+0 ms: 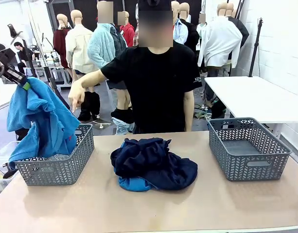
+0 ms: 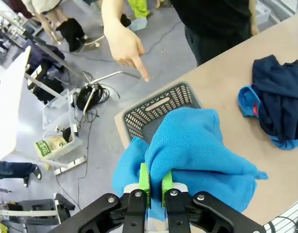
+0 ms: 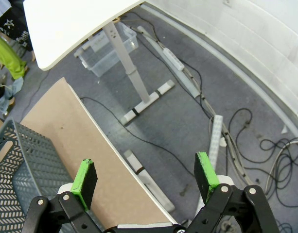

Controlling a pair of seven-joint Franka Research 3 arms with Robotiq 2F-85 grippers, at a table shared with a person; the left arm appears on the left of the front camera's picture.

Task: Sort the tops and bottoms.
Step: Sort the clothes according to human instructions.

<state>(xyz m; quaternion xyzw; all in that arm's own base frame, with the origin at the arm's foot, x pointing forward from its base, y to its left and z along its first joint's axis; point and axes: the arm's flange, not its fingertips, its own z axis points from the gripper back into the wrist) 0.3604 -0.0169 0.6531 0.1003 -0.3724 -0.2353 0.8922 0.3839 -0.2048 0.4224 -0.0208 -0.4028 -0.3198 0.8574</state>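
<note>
Above the left basket (image 1: 56, 171), I have my left claw (image 2: 155, 178) pinching a blue top (image 1: 42, 121), while my right claw (image 3: 146, 172) stands spread

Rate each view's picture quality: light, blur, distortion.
Front view: even soft light, sharp, but the dark navy fabric pile loses fold detail. Left wrist view: the bright sky-blue knit shirt in the left hand is crisp. Right wrist view: the white tabletop is washed out; the white brick wall bows at its base.
</note>
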